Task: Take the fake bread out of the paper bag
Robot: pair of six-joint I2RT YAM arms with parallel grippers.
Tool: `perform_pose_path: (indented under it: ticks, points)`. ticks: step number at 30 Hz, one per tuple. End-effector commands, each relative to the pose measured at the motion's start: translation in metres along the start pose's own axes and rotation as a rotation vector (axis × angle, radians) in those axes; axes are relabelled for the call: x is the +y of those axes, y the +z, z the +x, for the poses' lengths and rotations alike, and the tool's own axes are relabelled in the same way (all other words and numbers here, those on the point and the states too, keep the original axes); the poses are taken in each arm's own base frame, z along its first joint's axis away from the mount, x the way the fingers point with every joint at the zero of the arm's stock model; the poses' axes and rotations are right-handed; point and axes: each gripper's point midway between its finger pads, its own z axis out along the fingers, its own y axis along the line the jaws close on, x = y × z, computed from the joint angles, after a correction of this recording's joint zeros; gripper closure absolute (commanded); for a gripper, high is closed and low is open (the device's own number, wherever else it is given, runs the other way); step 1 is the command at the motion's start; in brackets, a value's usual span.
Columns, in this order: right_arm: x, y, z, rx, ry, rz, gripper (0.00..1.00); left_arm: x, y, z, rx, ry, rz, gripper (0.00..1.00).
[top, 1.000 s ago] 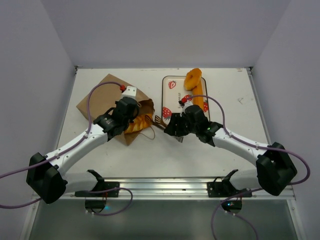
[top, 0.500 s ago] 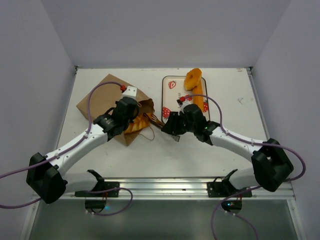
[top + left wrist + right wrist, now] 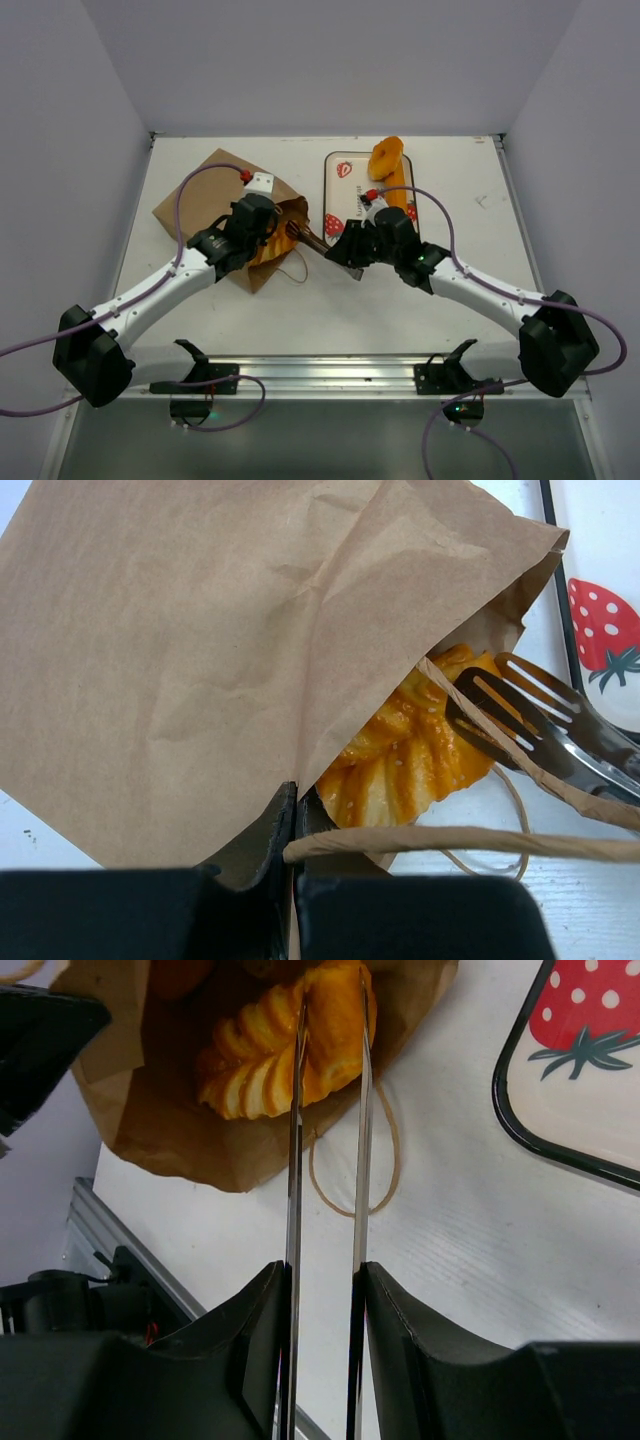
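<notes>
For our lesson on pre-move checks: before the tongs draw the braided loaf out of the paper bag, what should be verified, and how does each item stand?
1. Left gripper shut on the paper bag edge: ok.
2. Bag mouth open, braided loaf exposed: ok.
3. Right gripper clamped on the tongs: ok.
4. Tong tips on either side of the loaf: ok; firm pinch: cannot tell.
5. Twisted handle clear of the tongs: not ok, it lies across them.
6. Bare room on the tray beside the bread piece: ok.

brown paper bag (image 3: 180, 650); inside it glossy golden-orange fake bread (image 3: 400, 770); silver tongs (image 3: 540, 735); white tray (image 3: 590, 1110), red white-dotted strawberries, black rim.
</notes>
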Motion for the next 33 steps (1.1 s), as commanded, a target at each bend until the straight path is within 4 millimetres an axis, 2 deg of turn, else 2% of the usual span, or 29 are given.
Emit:
perform_pose_path:
  ticks: [1,4,14,20,26,33]
  points:
    - [0.025,-0.018,-0.017,-0.063,-0.017,-0.072,0.69,0.003,0.002,-0.009,-0.031,-0.019,-0.024,1.00]
    - [0.029,-0.024,-0.020,-0.073,-0.024,-0.084,0.70,0.008,0.004,-0.008,-0.025,-0.028,-0.048,1.00]
    - [0.022,-0.046,-0.018,-0.076,-0.045,-0.034,0.71,0.021,0.014,0.000,0.019,-0.051,-0.109,1.00]
    - [0.016,-0.055,-0.021,-0.061,-0.066,0.001,0.76,0.029,0.021,0.003,0.058,-0.073,-0.139,1.00]
    - [0.008,-0.068,-0.032,-0.076,-0.061,0.004,0.75,0.038,0.024,0.002,0.063,-0.104,-0.154,1.00]
    - [-0.009,-0.085,-0.053,-0.111,-0.036,0.010,0.75,0.041,0.023,0.004,0.066,-0.106,-0.161,1.00]
